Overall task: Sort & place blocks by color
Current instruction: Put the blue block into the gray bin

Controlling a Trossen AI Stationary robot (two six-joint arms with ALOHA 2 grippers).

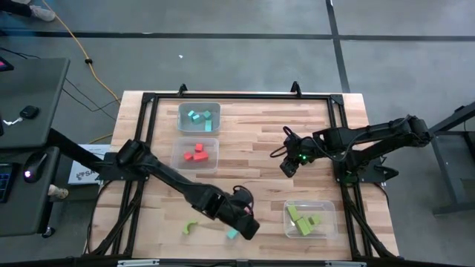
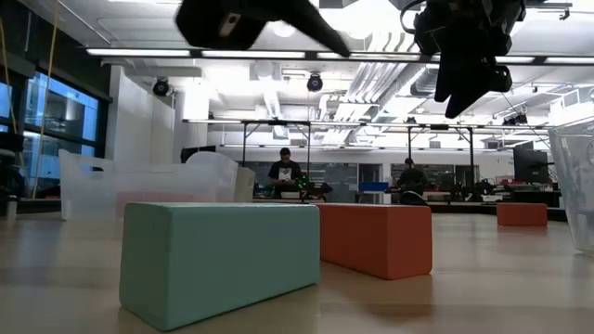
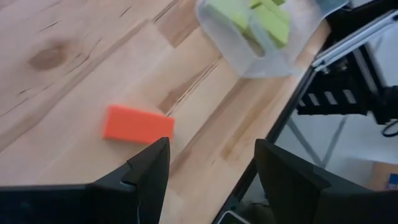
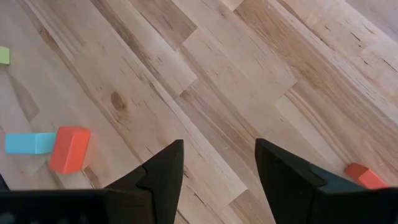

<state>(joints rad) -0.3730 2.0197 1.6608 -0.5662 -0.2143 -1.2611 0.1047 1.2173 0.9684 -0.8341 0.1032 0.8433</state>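
A cyan block (image 1: 232, 234) lies near the table's near edge, and a green arch (image 1: 190, 228) lies to its left. In the low view the cyan block (image 2: 220, 260) stands in front of an orange block (image 2: 376, 238). A second orange block (image 2: 522, 214) lies farther off. My left gripper (image 1: 251, 228) hovers open just right of the cyan block, and its wrist view shows the orange block (image 3: 138, 124) ahead of the fingers (image 3: 211, 149). My right gripper (image 1: 288, 169) hangs open above bare wood at mid-table, touching nothing (image 4: 219, 149).
Three clear bins stand on the table. One at the far left (image 1: 199, 116) holds cyan blocks. The one just nearer than it (image 1: 195, 154) holds red blocks. One near the right corner (image 1: 308, 219) holds green blocks. A dark frame rails the table edges (image 1: 148, 133). People stand in the room behind.
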